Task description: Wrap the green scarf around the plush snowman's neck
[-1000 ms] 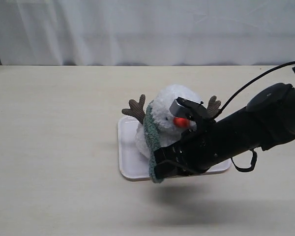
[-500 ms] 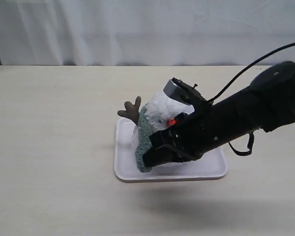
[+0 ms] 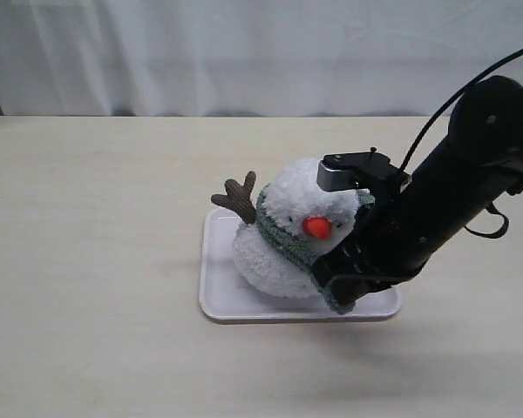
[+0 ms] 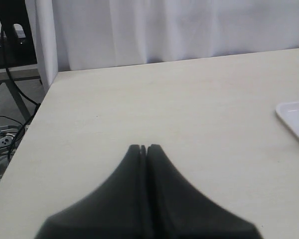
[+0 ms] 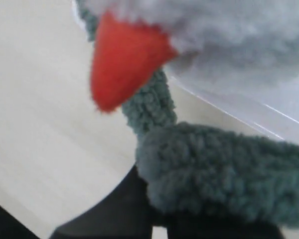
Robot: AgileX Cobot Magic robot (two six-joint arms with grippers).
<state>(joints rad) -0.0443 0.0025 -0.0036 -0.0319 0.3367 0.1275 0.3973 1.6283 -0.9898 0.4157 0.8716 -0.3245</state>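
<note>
Two pincers are on record, one engaged. Nearest the front, over the front right corner of the white tray (image 3: 213, 300), the right pincer (image 3: 340, 292) is clamped tight on the free end of the green scarf (image 3: 283, 242). The right wrist view confirms fuzzy knit bunched between the jaws, with the orange nose (image 5: 124, 59) close by. From that grip the scarf runs up under the nose, across the front of the neck and round the side away from the arm, lying in the groove between head and body of the plush snowman (image 3: 288, 196). Judgement: the end is held low and drawn forward so that the band seats in the neck rather than riding onto the head. The wrap looks well advanced, but the back of the neck is hidden and closure cannot be confirmed. The snowman sits on the tray, face to the front. One brown twig arm (image 3: 235, 193) shows; the other is hidden behind the robot arm. That arm comes down steeply from the right, its forearm angled toward the toy's front and its grey camera box (image 3: 338, 174) close beside the head. The left pincer (image 4: 143, 149) has its jaws pressed together on nothing, hanging over bare bench (image 3: 96, 261) apart from the tray. Farthest back hangs a white curtain (image 3: 244, 52).
</note>
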